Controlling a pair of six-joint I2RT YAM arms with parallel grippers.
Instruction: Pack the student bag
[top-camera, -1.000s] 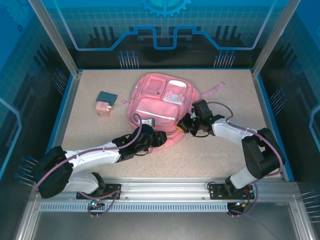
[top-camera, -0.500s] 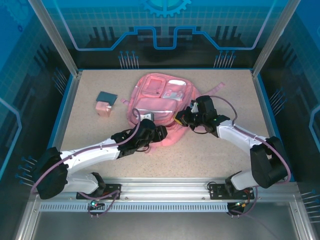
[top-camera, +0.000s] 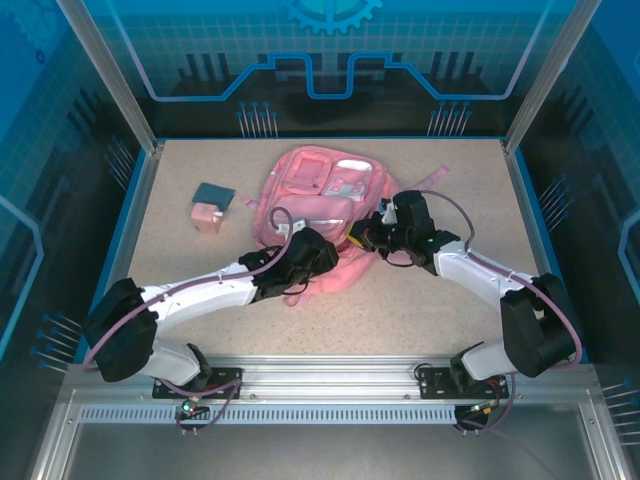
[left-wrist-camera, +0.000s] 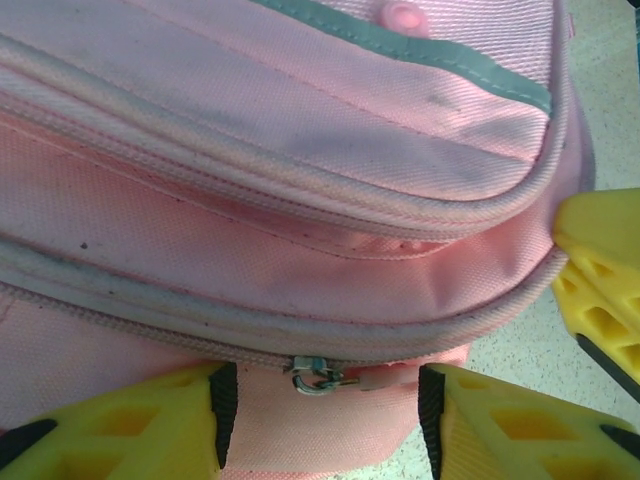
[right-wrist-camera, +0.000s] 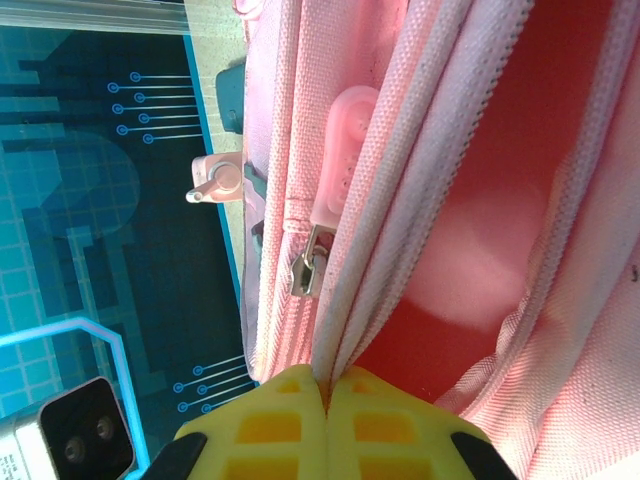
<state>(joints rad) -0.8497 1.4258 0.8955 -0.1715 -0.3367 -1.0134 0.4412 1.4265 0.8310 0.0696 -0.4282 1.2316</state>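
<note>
The student bag (top-camera: 318, 195), a pink backpack, lies mid-table with its near edge bunched up between both arms. My left gripper (top-camera: 320, 264) is at that near edge. In the left wrist view its yellow fingers (left-wrist-camera: 130, 420) stand apart, open (left-wrist-camera: 325, 405), on either side of a fold of pink fabric with a metal zip slider (left-wrist-camera: 315, 376) between them. My right gripper (top-camera: 363, 237) is shut (right-wrist-camera: 325, 385) on the bag's pale zip edge (right-wrist-camera: 400, 200), holding it up so the red lining (right-wrist-camera: 480, 250) shows. A second zip pull (right-wrist-camera: 308, 268) hangs beside it.
A dark blue flat book (top-camera: 213, 192) and a small pink box (top-camera: 207, 216) lie left of the bag. A pink strap (top-camera: 430, 175) trails off toward the back right. The right gripper's yellow finger (left-wrist-camera: 598, 275) is close to my left gripper.
The left gripper has pushed farther in against the bag's near edge and its jaws have widened. The right gripper moved back and left, drawing the zip edge up; the bag bunched.
</note>
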